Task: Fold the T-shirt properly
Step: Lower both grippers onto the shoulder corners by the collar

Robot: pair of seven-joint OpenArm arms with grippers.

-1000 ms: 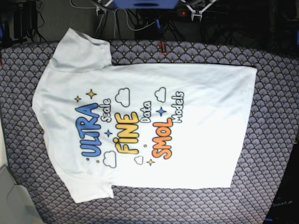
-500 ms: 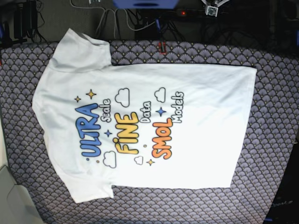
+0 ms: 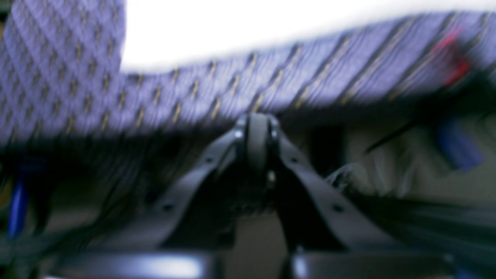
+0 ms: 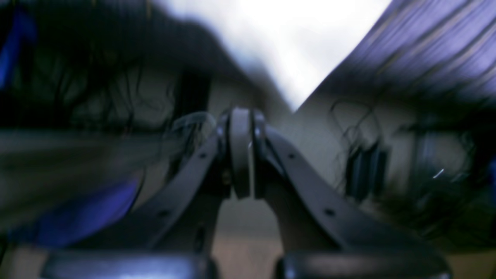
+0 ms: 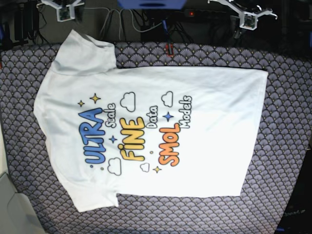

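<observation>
A: Where is the T-shirt [image 5: 151,131]?

B: It lies flat and print side up on the counter [image 5: 287,122], which wears a purple cloth with a scallop pattern; the collar end points to the base view's left, the hem to its right; blue "ULTRA", yellow "FINE" and orange "SMOL" read sideways, with clouds and stars around them.

A: And the arms?

B: Both sit at the far edge, well apart from each other; the left gripper [image 3: 256,128] shows its jaws pressed together, empty, above the cloth's edge with the white shirt beyond; the right gripper [image 4: 241,124] also has its jaws pressed together and empty; both wrist views are blurred.

A: Anything behind?

B: Dark cables [image 5: 141,22] past the counter's far edge.
</observation>
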